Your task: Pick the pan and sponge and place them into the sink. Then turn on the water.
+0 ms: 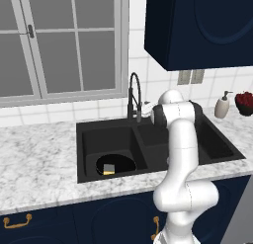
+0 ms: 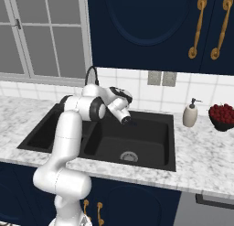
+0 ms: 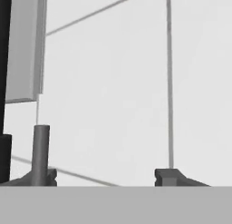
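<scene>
Left base view:
Sink: the black sink (image 1: 89, 132) is set into the marble counter (image 1: 34, 154), under the window (image 1: 59, 40).
Pan: the pan (image 1: 123, 163) is seen lying in the left basin of the sink.
Sponge: the sponge (image 1: 109, 169) is seen lying on the pan, in that same left basin.
Faucet: the black faucet (image 1: 133, 92) is seen standing at the back edge of the sink, in the middle.
Arm: the white arm is bent over the sink, with its hand up close to the faucet.
Soap dispenser: the soap dispenser (image 1: 222, 105) is seen to the right of the sink.

Right base view:
Gripper: the gripper (image 2: 131, 122) is hidden behind the arm, by the faucet.
Drain: a round silver drain (image 2: 129, 156) is seen in the right basin.
Red fruit bowl: the red fruit bowl (image 2: 222, 116) is seen to the right of the sink, past the soap dispenser.

Hand view:
Fingers: the two fingers (image 3: 170, 177) are seen held wide apart, with nothing between them.
Wall: a white tiled wall (image 3: 113, 91) is seen behind the fingers.
</scene>
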Available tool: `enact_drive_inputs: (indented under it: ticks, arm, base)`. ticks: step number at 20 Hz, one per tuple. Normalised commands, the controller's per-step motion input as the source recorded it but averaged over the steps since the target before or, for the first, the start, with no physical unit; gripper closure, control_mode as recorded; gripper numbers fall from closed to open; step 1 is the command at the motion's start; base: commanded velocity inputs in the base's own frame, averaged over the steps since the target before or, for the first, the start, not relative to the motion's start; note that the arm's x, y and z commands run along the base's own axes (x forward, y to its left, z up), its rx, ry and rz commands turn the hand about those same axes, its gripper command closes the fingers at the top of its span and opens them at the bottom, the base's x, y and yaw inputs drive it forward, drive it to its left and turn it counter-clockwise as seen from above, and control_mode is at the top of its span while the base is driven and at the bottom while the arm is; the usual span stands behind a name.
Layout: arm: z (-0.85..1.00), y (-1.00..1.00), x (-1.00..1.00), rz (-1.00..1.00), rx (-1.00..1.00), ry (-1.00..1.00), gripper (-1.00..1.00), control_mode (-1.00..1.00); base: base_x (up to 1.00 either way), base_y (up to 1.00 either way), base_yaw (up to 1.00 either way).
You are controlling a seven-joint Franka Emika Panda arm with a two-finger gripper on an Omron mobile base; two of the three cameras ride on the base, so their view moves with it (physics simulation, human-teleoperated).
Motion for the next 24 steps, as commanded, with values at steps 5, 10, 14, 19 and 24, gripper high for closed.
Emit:
enact_drive_inputs:
  ticks: [5, 10, 14, 19, 24]
  arm:
    - [-0.06, 0.0, 0.44, 0.0, 0.06, 0.05, -1.0, -1.0]
    - [-0.02, -0.02, 0.15, 0.0, 0.07, 0.02, 1.0, -1.0]
    - [-0.01, -0.27, 0.01, 0.0, 0.13, 0.08, 1.0, -1.0]
    - [-0.06, -0.7, 0.0, 0.0, 0.23, 0.2, 1.0, -1.0]
    - [-0.1, -0.84, 0.03, 0.0, 0.26, 0.25, 1.0, -1.0]
  base:
    - [0.0, 0.0, 0.0]
    - [0.0, 0.0, 0.0]
    - [0.0, 0.0, 0.0]
    - [0.0, 0.0, 0.0]
    - [0.0, 0.0, 0.0]
